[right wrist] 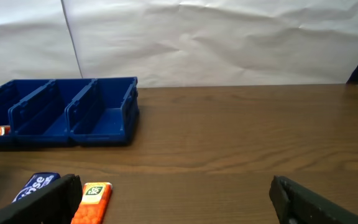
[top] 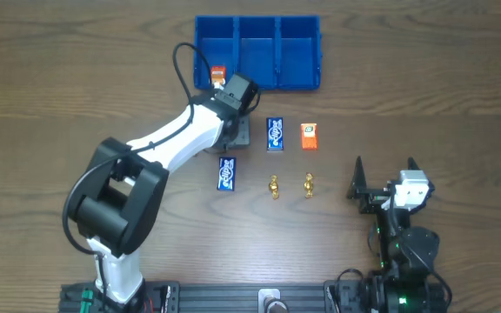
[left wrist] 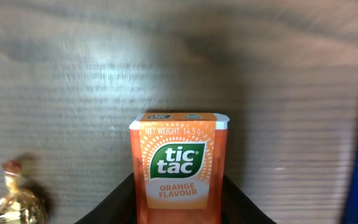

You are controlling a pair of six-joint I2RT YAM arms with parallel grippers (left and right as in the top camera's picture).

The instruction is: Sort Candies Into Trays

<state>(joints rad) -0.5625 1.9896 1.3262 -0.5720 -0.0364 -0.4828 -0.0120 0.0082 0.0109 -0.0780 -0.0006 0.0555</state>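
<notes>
Left gripper (left wrist: 179,202) is closed snugly on a small orange rigid-plastic candy box (left wrist: 179,163) with a white lid, pinching its narrow sides. It hangs over the wooden table (left wrist: 73,93) near the blue three-compartment plastic tray (top: 257,85) — not yet in it. Light, stiff and smooth, the box could probably slip; a firm side grip suits it. Its label shows a green logo with white lettering — plus small print.
</notes>
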